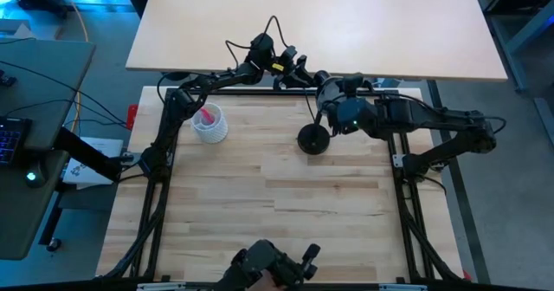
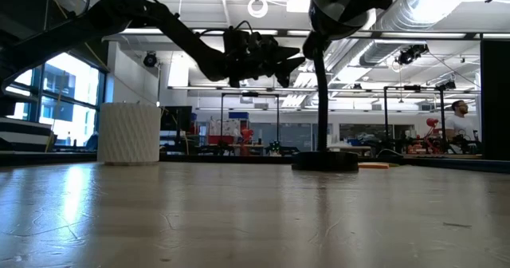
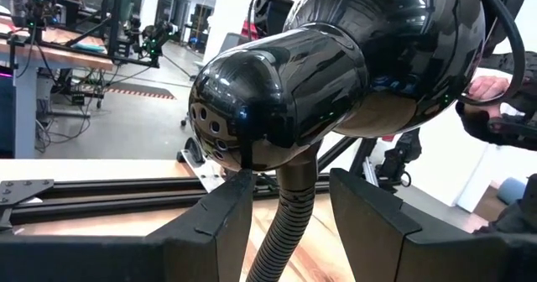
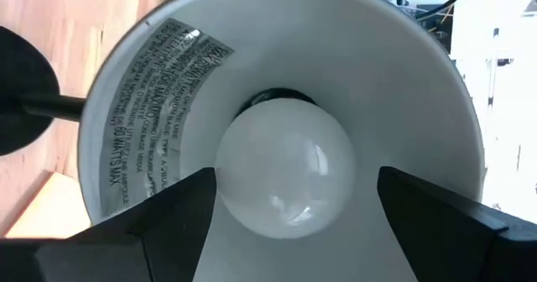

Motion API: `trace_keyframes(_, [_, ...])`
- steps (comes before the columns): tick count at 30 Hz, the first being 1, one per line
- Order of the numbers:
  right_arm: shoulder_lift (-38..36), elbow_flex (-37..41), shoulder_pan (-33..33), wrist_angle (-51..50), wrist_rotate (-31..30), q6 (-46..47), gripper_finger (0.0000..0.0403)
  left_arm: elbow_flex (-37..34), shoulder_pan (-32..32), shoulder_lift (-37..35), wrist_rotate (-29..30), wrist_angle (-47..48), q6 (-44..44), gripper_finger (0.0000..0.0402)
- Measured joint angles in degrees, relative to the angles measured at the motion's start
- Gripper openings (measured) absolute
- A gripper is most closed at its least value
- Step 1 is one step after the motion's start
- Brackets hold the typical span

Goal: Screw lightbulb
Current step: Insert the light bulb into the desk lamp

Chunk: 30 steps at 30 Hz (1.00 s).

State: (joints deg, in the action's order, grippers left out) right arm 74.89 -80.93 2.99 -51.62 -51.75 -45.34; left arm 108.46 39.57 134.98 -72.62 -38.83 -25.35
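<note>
Right tool (image 4: 294, 190) faces straight into the lamp shade (image 4: 168, 89).
The lightbulb (image 4: 285, 164) sits dead ahead between its spread fingers, untouched; left tool (image 3: 289, 223) straddles the lamp neck (image 3: 285, 232).

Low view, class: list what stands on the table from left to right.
White ribbed cylindrical cup → round black base of the desk lamp, its thin black stem rising to the dark shade at the top.
</note>
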Motion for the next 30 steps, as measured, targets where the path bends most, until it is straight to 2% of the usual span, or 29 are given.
trace_keyframes(3, [0.0,0.0,0.7,0.0,0.6,0.4,0.0330,0.0,-0.2,0.0,0.0,-0.2,0.0,0.0154])
trace_keyframes(7, [0.0,0.0,2.4,0.0,5.0,3.1,0.0330,0.0,-0.5,0.0,-0.1,-0.5,0.0,0.0154])
trace_keyframes(10, [0.5,0.0,3.3,0.0,4.7,4.4,0.0326,0.0,-0.6,0.0,-0.4,-0.5,0.0,0.0154])
trace_keyframes(20, [0.5,0.0,4.1,0.0,4.8,11.4,0.0263,0.0,-0.7,0.0,-0.5,-0.8,0.8,0.0154])
trace_keyframes(25, [0.5,0.0,4.2,0.2,4.7,23.7,0.0258,0.0,-1.6,0.0,-0.4,-2.9,2.9,0.0154])
trace_keyframes(30, [0.5,0.0,5.0,0.8,4.9,46.4,0.0257,0.0,-2.9,-0.1,-0.1,-5.8,3.9,0.0154])
